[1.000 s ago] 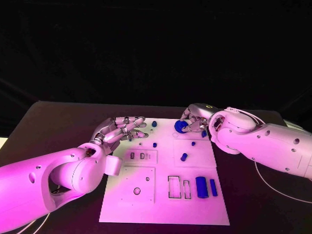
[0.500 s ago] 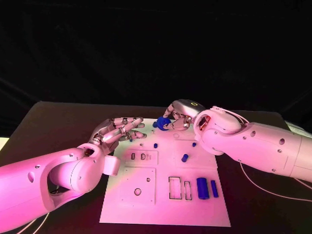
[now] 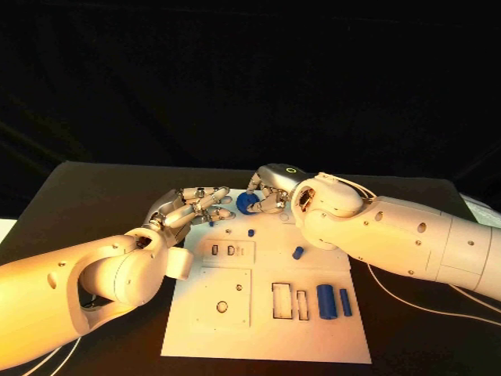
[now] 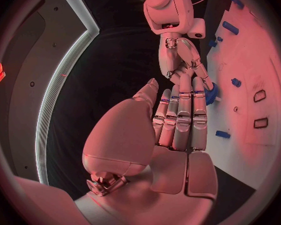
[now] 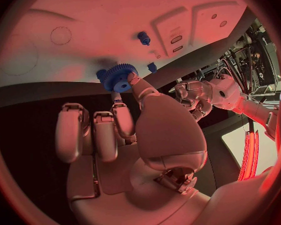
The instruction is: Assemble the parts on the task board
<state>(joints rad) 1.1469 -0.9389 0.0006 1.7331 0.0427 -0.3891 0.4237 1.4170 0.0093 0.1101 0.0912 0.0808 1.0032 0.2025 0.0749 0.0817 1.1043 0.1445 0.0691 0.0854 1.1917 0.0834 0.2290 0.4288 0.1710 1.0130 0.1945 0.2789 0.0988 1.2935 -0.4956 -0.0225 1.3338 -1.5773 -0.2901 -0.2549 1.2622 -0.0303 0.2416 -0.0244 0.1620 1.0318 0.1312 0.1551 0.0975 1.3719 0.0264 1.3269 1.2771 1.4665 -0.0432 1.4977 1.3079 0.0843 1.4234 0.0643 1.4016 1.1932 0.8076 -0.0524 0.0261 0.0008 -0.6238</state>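
Note:
My right hand pinches a blue gear over the far left corner of the white task board. In the right wrist view the gear sits between the fingertips of that hand. My left hand hovers at the board's far left edge with its fingers spread and nothing in them. Its fingertips are right beside the gear. In the left wrist view the gear lies just past the left hand, under the right hand. Whether they touch I cannot tell.
Two small blue pegs stand on the board's middle. Two long blue blocks lie near its right edge, beside rectangular slots. Round holes are at the near left. My right forearm crosses the board's far right corner.
My right hand has carried the gear leftward along the board's far edge, up to the left hand's fingertips. The left hand has stayed in place.

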